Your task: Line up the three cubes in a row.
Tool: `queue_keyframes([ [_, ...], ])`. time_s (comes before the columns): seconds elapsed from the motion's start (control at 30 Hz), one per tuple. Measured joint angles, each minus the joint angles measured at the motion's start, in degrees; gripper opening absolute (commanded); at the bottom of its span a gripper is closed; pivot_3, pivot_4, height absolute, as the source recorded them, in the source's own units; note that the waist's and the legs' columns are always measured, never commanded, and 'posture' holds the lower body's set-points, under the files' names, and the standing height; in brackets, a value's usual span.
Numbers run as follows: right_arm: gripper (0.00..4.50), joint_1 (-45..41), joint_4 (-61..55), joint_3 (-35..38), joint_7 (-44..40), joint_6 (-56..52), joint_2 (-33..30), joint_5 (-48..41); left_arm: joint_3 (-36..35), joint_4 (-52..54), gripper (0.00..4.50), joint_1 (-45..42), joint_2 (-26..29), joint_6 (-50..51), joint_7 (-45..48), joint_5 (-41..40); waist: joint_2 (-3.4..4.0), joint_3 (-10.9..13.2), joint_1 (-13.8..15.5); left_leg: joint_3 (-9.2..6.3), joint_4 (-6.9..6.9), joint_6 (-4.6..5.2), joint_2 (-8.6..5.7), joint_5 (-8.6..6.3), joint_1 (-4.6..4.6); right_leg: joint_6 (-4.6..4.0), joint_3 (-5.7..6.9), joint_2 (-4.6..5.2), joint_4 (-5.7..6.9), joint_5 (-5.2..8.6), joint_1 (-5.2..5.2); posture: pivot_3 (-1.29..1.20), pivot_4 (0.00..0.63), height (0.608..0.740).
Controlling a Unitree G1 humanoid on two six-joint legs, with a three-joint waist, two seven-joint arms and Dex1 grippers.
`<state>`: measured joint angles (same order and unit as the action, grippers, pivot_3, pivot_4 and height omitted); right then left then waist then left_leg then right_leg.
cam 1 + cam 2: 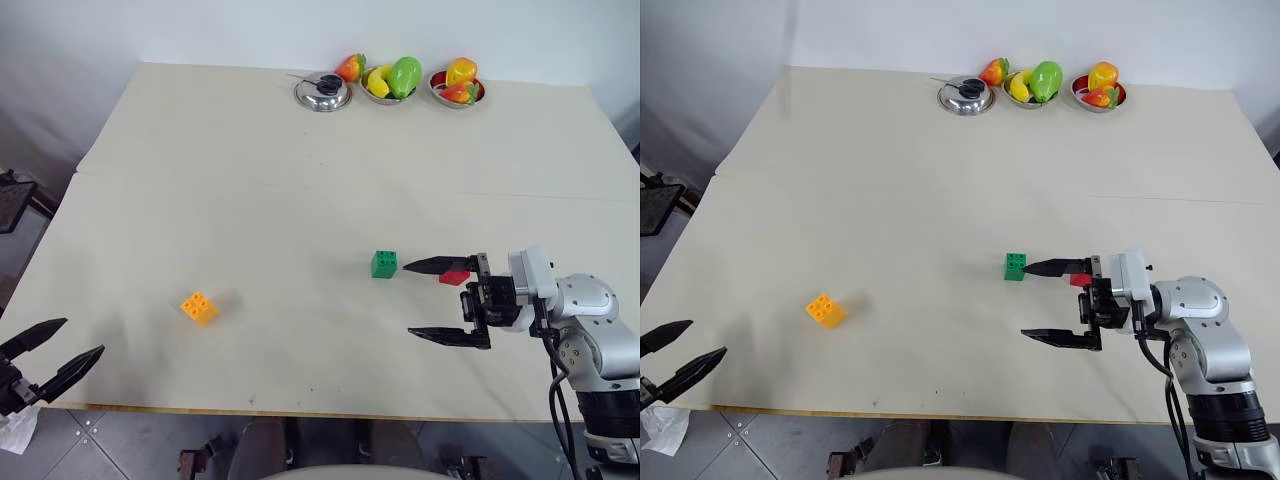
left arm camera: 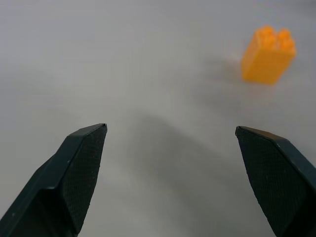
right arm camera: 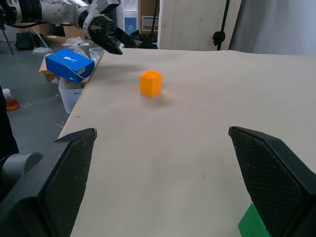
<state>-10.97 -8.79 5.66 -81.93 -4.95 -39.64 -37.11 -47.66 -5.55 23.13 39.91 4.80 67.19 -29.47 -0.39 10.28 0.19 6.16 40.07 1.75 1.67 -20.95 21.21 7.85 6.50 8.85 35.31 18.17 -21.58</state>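
Left eye view first: the table [image 1: 300, 150] is pretty bare, with the green cube [image 1: 384, 264] sitting near the middle-right and the red cube [image 1: 455, 277] just to its right, partly hiding behind the upper finger of the right gripper [image 1: 430, 300]. That gripper is pointing left across the table with its jaws standing wide apart, gripping nothing. The orange-yellow cube [image 1: 199, 307] is lying well apart from the other two, off to the left and tilted a bit. The left gripper [image 1: 50, 350] is hanging at the near left corner, jaws spread, empty too. Two steel bowls [image 1: 323, 92] with toy fruits [image 1: 404, 76] and a steel lid are sitting along the far edge.

Right eye view is showing the same layout, nothing extra.

Left wrist view: both fingers [image 2: 74, 177] are spreading wide over the tabletop, and the orange-yellow cube is sitting ahead of them, nearer one finger, not touching either.

Right wrist view: the fingers [image 3: 54, 182] are standing wide open, a corner of the green cube is peeking beside one fingertip, the orange-yellow cube is further out, and the left gripper is hanging over the table edge beyond it, above a blue box [image 3: 69, 63] on the floor.
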Motion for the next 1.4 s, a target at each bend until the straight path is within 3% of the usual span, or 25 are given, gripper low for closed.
queue_keyframes([
  [0.13,4.5,1.66,0.19,2.29,-0.33,-0.05,-0.21,-0.83,5.01,3.63,4.44,-0.62,-1.95,-0.74,-0.15,-0.06,0.07,0.01,-0.24,-0.01,-0.07,-0.03,0.02,-0.01,0.0,-0.03,-0.04,-0.06,-0.01,0.0,0.0,0.0,0.15,0.74],
  [0.5,4.5,8.82,5.94,6.82,-3.48,6.06,3.21,-2.61,24.74,7.84,4.44,-12.9,-5.62,2.74,-8.07,2.98,0.08,-0.01,-0.36,0.15,-0.05,0.09,-0.05,0.04,-0.03,-0.01,0.15,-0.4,0.27,-0.01,0.03,0.0,0.15,0.74],
  [0.6,4.5,12.03,6.02,7.19,-3.52,7.52,4.02,-2.46,27.24,7.87,3.85,-14.82,-6.18,2.61,-9.21,3.5,0.1,-0.02,-0.36,0.19,-0.05,0.08,-0.03,0.05,-0.07,0.0,0.13,-0.42,0.27,-0.01,0.03,0.0,0.15,0.74],
  [0.83,4.5,15.56,7.22,11.02,-3.37,11.1,4.09,-2.24,28.68,8.64,1.63,-13.84,-3.89,2.76,-7.7,2.97,0.11,-0.01,-0.36,0.22,-0.05,0.08,-0.02,0.05,-0.1,0.0,0.07,-0.41,0.25,-0.01,0.03,0.0,0.15,0.74],
  [0.93,4.5,16.68,7.92,12.81,-3.11,12.11,3.99,-1.91,30.53,8.89,1.53,-15.15,-0.69,2.9,-5.4,3.27,0.12,-0.01,-0.09,0.19,-0.04,0.09,-0.04,0.05,-0.09,0.0,0.08,-0.38,0.26,-0.01,0.04,0.0,0.15,0.74],
  [1.03,4.5,17.14,9.0,13.83,-2.4,12.54,3.77,-1.46,33.76,9.3,1.53,-22.39,0.64,4.46,-3.77,3.16,0.13,0.0,0.47,0.16,-0.01,0.12,-0.07,0.08,-0.08,0.02,0.09,-0.36,0.25,-0.03,0.05,0.0,0.15,0.74],
  [1.17,4.5,17.83,9.79,16.14,-1.56,12.91,3.1,-1.18,40.79,5.27,1.53,-40.54,0.12,6.54,-1.9,4.36,0.17,-0.02,1.15,0.19,0.01,0.12,-0.15,0.15,-0.09,0.08,0.11,-0.39,0.36,-0.06,0.06,0.0,0.15,0.74],
  [1.3,4.5,17.03,11.17,19.03,-0.75,13.79,1.75,-1.11,50.19,-3.23,1.53,-56.24,-6.11,6.5,1.66,7.96,0.26,-0.07,1.24,0.27,0.0,0.23,-0.62,0.22,-0.04,0.23,0.04,-0.4,0.26,-0.14,0.07,0.0,0.15,0.74],
  [1.4,4.5,18.96,10.88,20.31,-0.16,13.6,0.56,-0.94,57.13,-17.21,1.53,-64.64,-12.17,0.24,6.23,13.27,0.25,-0.07,1.18,0.56,-0.05,0.24,-0.64,0.22,0.02,0.25,0.08,-0.45,0.16,-0.13,0.05,0.0,0.15,0.74],
])
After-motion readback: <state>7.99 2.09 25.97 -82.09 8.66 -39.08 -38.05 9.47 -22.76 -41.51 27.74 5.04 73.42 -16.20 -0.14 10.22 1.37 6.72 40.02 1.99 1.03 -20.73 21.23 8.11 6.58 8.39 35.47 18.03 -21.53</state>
